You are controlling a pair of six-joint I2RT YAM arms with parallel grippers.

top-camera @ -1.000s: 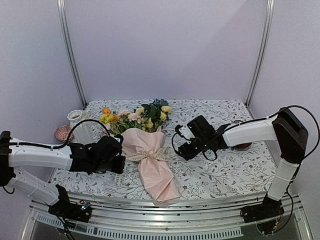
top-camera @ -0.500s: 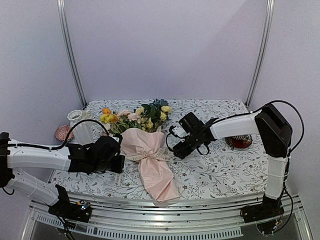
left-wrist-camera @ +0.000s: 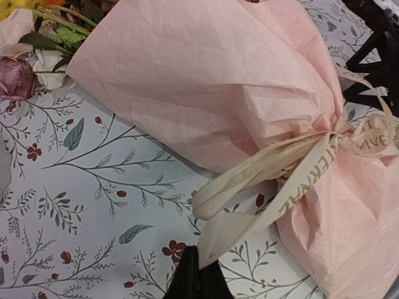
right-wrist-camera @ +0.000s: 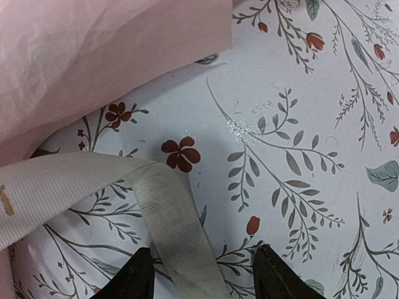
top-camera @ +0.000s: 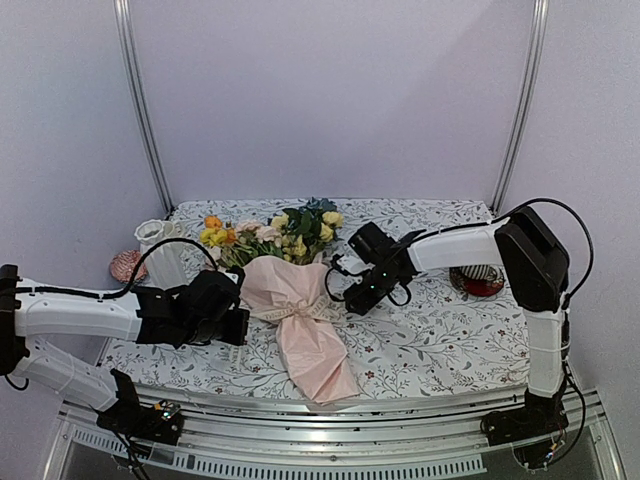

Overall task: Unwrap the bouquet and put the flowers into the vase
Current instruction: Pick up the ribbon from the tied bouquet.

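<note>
Top view: a table point(top-camera: 440, 340) under a white cloth printed with grey leaves and small red blossoms fills the lower half of the scene. Two white arms with black joints stretch low across it. The left arm comes in from the bouquet's left side and the right arm from the bouquet's right side.

The bouquet point(top-camera: 300, 320) lies flat on the cloth between them. It is a cone of pale pink crinkled paper, with its narrow tail toward the near edge and its open mouth toward the back. The flowers point(top-camera: 280, 235) spill out of the bouquet's far end: yellow, orange, cream and pale pink blooms among dark green leaves.

The vase point(top-camera: 158, 250), white and ridged, stands upright to the left of the bouquet's flower end, apart from the paper, with a black cable crossing in front of it. A cup on a red saucer point(top-camera: 482, 280) sits well to the right of the bouquet, partly hidden behind the right arm.

A cream ribbon point(left-wrist-camera: 280, 180) is tied around the bouquet's waist, where the paper gathers in, and two tails hang from the knot.

The left gripper point(top-camera: 238, 322) sits just beside the bouquet's left edge, level with the knot. In the left wrist view its dark fingers are pressed together, pinching the end of one ribbon tail.

The right gripper point(top-camera: 350, 297) sits just beside the bouquet's right edge. In the right wrist view its two fingers are spread apart, and the other ribbon tail lies on the cloth between them.
</note>
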